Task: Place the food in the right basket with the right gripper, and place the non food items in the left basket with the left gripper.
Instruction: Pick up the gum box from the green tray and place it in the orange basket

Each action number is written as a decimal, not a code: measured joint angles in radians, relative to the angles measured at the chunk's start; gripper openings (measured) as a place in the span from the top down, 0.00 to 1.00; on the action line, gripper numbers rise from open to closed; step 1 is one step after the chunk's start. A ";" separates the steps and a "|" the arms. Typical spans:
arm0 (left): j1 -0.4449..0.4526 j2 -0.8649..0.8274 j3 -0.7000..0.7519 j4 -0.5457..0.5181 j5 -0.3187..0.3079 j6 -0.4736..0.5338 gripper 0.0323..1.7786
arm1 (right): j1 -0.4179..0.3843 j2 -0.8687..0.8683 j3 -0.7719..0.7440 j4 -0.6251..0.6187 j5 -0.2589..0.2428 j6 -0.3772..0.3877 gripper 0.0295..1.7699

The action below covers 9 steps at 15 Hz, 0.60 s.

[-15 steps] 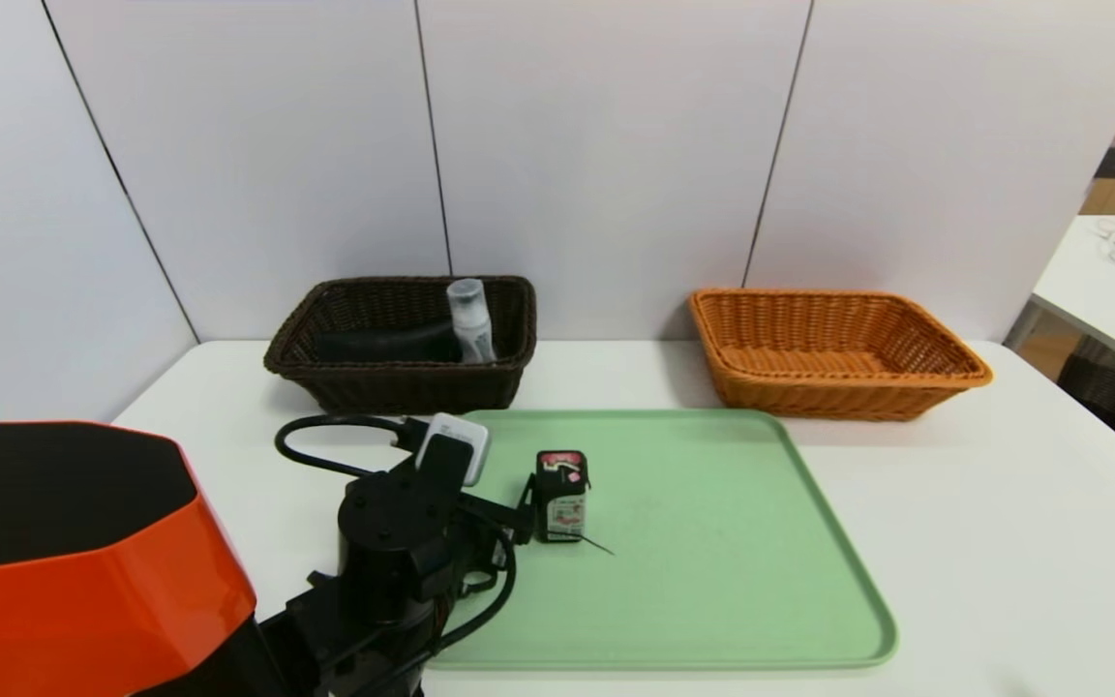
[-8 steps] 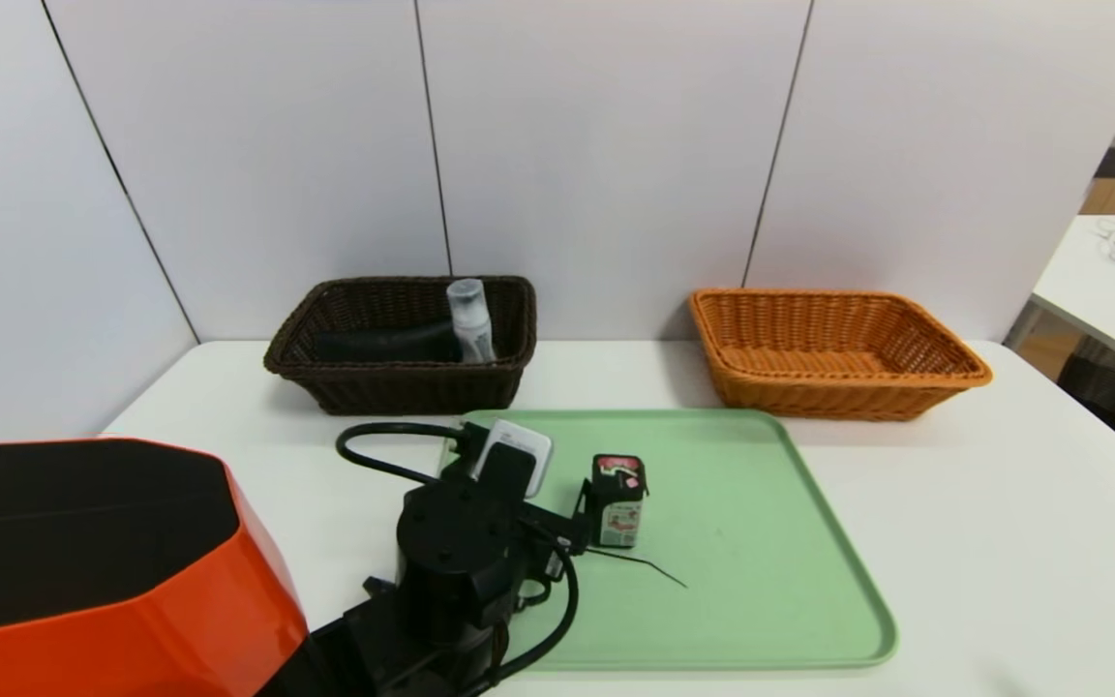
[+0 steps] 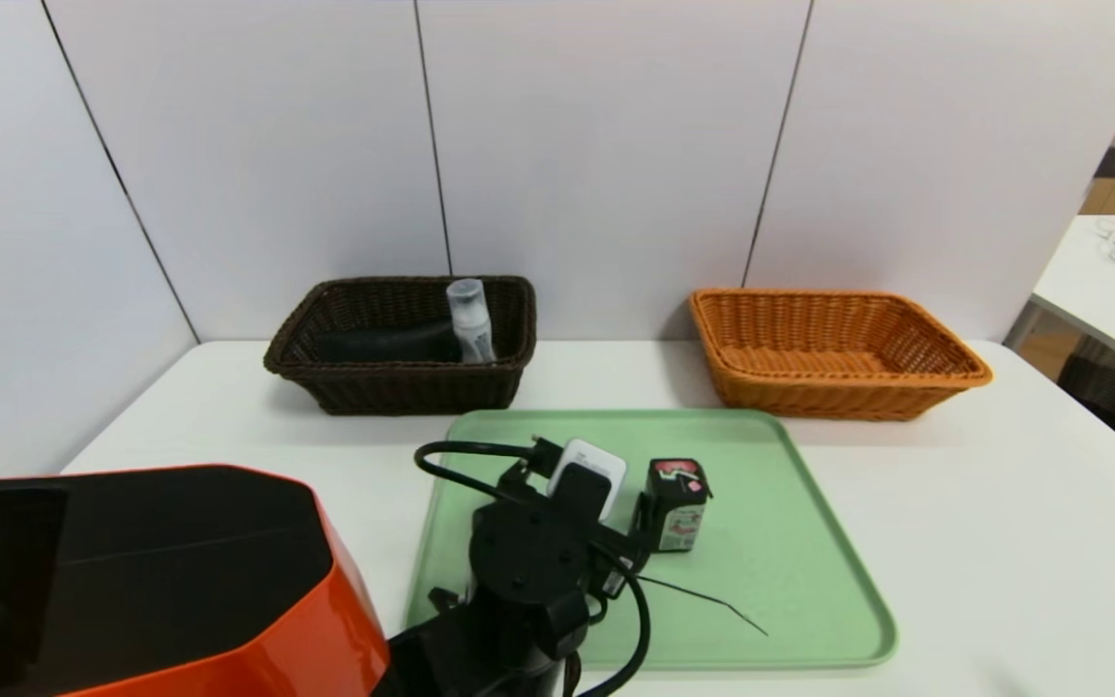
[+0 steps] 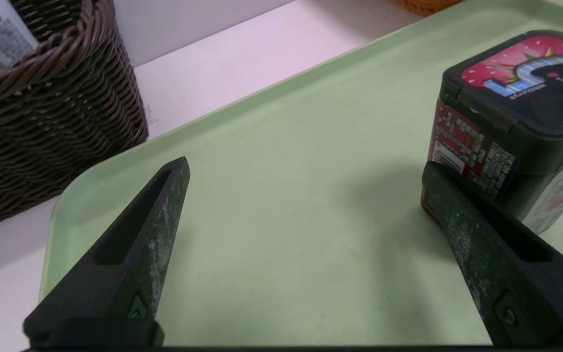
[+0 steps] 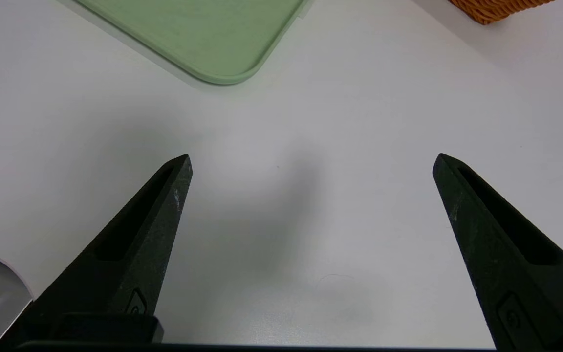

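White table [image 3: 1003,503], pale wall behind: I'm nudging the box [image 4: 511,132] rightwards.
My left gripper [image 4: 306,164] gapes empty; next, my parked right gripper [image 5: 313,161], also spread and empty, should fetch it.

Bright, even lighting casts soft, blurry shadows.

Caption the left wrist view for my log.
Left gripper, fingers open, one beside the box on the tray.
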 joint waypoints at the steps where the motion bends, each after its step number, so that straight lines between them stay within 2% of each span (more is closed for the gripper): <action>1: -0.002 0.008 -0.023 0.003 0.000 0.013 0.05 | 0.000 0.000 0.000 0.000 0.000 0.000 0.04; 9: -0.087 0.040 -0.086 0.039 0.009 0.037 0.05 | -0.001 -0.001 0.001 0.000 -0.001 0.003 0.04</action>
